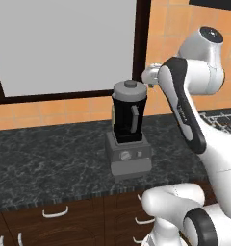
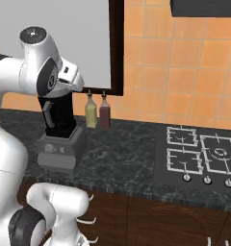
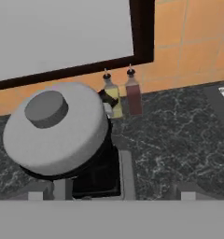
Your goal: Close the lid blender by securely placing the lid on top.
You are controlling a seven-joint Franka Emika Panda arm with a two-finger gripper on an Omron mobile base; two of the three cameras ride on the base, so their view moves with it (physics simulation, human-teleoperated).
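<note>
Left base view: the lid (image 1: 130,90) sits on the blender (image 1: 128,129), so the task looks done. Right base view: the arm hides the jar top. Hand view: lid (image 3: 55,128) seated; the pincer looks released.

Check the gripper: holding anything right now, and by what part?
Nothing, as far as the views show. The lid sits on the blender, and the hand view looks down on it with no fingers around it. The jaws look open.

Matt grey lid (image 3: 55,128), glossy black blender (image 1: 128,132), marbled stone counter (image 1: 50,153)
</note>
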